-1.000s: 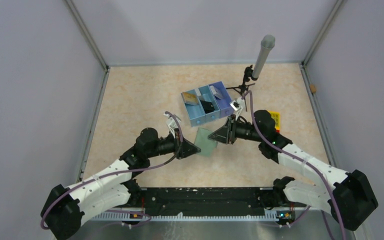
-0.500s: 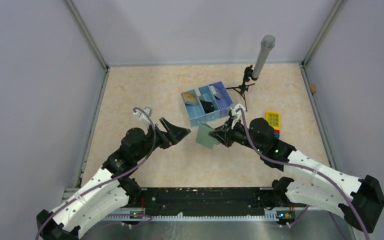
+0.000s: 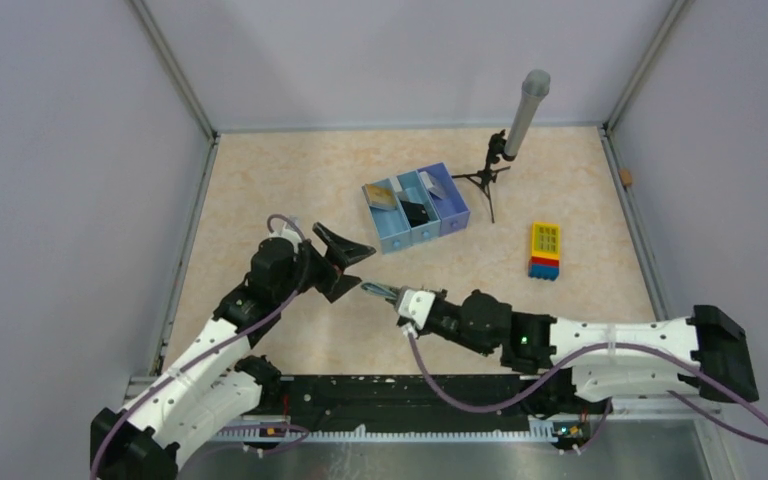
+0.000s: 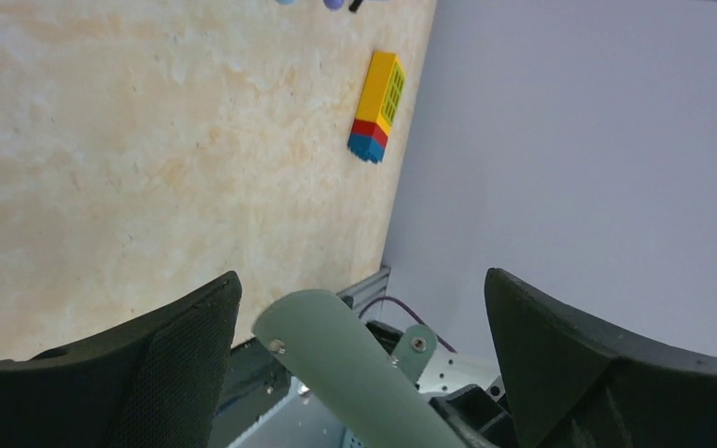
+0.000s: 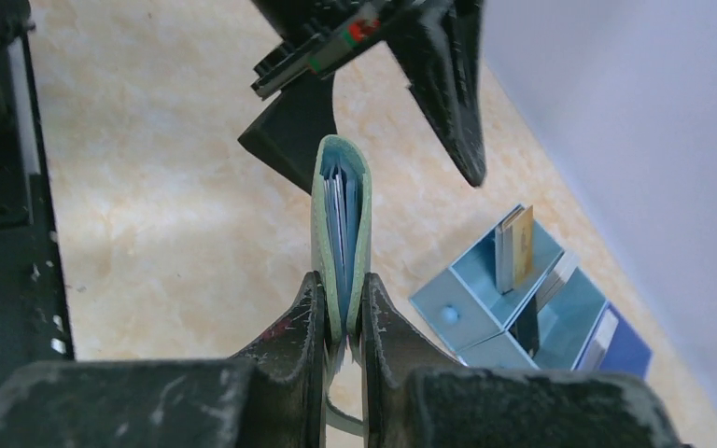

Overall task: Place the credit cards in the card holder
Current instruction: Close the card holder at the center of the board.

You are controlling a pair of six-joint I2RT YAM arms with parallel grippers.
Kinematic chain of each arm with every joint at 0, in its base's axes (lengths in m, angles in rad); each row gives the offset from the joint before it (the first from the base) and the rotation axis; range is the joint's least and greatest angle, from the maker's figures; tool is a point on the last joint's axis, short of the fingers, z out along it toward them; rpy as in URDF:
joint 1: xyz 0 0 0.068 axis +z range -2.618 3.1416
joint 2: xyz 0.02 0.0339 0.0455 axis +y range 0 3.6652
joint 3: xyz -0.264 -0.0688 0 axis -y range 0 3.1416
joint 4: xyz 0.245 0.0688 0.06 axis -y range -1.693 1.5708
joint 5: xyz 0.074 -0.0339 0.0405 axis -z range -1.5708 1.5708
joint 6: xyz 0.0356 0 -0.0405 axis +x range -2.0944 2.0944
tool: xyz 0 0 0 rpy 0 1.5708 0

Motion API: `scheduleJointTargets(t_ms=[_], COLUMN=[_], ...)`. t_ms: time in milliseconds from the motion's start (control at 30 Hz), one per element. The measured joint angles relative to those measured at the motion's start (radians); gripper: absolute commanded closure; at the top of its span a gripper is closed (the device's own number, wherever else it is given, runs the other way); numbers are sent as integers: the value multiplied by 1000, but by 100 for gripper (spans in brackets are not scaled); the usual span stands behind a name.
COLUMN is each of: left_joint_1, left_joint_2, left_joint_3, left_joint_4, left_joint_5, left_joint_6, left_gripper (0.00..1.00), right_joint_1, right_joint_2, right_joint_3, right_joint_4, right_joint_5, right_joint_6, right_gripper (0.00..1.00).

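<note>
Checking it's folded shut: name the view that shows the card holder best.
Right wrist: the card holder stands edge-on, folded, clamped in the right pincer, blue lining visible. Top external shows only a thin sliver at the pincer tip. Left wrist shows a grey-green flap of it beyond the open left pincer.

Left wrist view: the card holder ran off the bottom edge, so its lower part was not seen. Both fingers of the left claw were blurred and cut by the lower edge.

Right wrist view: the holder's lower end was hidden between the fingers of the right claw. The cards inside showed as thin edges only, number undetermined.

Top view: the contents of the blue tray and a small brown object by the right wall were too small to identify.
</note>
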Motion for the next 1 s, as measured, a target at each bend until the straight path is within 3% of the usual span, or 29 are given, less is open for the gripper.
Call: scheduleJointTargets(t_ms=[200,433,700,867,900,933,1000], left_joint_1=[2,2,8,8,8,8,5], left_joint_2=[38,38,93,87,83,77,60], left_joint_3=[-35,-48,-49,-49,-49,-49,-55], left_joint_4=[31,-3,36,54,59,63,62], left_joint_5=[134,206,269,277,277,275,261], left_joint_6=[-55,-42,-23,-22,-32,-39,-47], left_gripper=[1,4,56,100,100,100,100], right_joint_1=[93,113,142,162,166,170,177], right_joint_2=[152,183,230,258,259,259,259], right_joint_3=[0,0,-6,-8,-12,-16,-19], right_joint_4=[94,205,222,219,219,221,227], right_joint_5=[165,270,289,293,293,293,304], right_joint_6=[-209,-353,-413,-434,-439,-441,-437], right_gripper=[100,100,100,100,100,95,72])
